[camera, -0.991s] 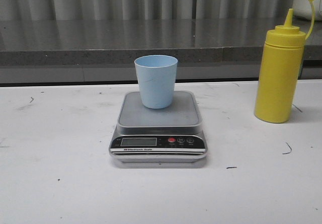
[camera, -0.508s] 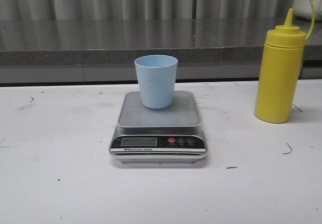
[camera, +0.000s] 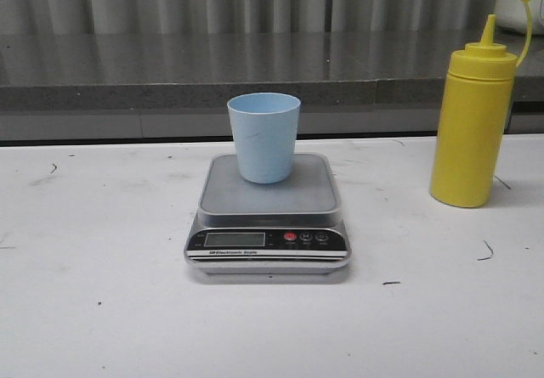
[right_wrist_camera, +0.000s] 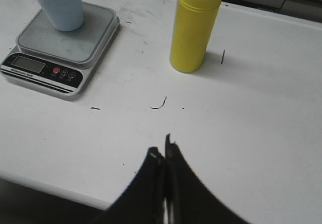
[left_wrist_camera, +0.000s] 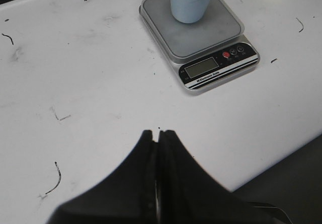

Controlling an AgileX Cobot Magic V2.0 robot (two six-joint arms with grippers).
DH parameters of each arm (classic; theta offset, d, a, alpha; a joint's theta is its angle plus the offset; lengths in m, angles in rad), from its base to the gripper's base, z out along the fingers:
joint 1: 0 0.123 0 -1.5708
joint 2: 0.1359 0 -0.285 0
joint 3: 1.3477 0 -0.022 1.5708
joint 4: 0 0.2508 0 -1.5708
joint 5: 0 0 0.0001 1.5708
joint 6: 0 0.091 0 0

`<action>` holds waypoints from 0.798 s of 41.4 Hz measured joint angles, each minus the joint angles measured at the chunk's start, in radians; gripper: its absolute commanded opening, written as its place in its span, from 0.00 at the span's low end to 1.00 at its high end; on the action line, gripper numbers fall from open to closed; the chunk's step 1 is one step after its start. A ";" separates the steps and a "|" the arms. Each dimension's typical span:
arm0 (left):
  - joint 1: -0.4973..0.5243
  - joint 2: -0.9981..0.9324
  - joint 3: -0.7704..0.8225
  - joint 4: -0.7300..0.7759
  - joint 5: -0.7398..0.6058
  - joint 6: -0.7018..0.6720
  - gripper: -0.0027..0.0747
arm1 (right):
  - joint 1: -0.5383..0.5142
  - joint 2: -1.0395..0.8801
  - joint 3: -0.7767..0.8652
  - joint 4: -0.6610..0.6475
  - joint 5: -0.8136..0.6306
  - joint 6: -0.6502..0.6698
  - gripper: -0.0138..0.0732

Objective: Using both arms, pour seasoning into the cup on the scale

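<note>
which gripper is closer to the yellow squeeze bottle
Right. The right gripper, shut, hangs over bare table just short of the yellow squeeze bottle. The left gripper, also shut, sits beyond the scale, the bottle far across it.

Pale blue cup (camera: 263,138) standing upright, mouth open, on the steel platform of the silver-grey scale (camera: 268,217), sitting toward the platform's rear edge. Scale lying flat on the white table, black front panel facing the camera (LCD at left, red button beside it; no reading legible). Yellow seasoning bottle (camera: 473,115) standing upright well right of the scale, conical nozzle uncapped, tethered cap hanging up beside it.
</note>
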 measured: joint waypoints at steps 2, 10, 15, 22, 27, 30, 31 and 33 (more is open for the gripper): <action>0.000 0.000 0.000 0.000 0.000 0.000 0.01 | 0.000 0.000 0.000 0.000 0.000 0.000 0.08; -0.004 -0.004 0.000 0.000 -0.001 0.000 0.01 | 0.000 0.000 0.000 0.001 0.001 0.000 0.08; -0.006 -0.029 0.012 -0.004 -0.008 0.000 0.01 | 0.000 0.000 0.000 0.002 0.002 0.000 0.08; 0.124 -0.125 0.088 -0.025 -0.097 0.000 0.01 | 0.000 0.000 0.000 0.002 0.002 0.000 0.08; 0.266 -0.237 0.198 -0.025 -0.253 0.000 0.01 | 0.000 0.000 0.000 0.002 0.002 0.000 0.08; 0.332 -0.305 0.279 -0.025 -0.361 0.000 0.01 | 0.000 0.000 0.000 0.002 0.002 0.000 0.08; 0.355 -0.326 0.305 -0.025 -0.402 0.000 0.01 | 0.000 0.000 0.000 0.002 0.002 0.000 0.08; 0.390 -0.383 0.374 -0.025 -0.467 0.000 0.01 | 0.000 0.000 0.000 0.002 0.002 0.000 0.08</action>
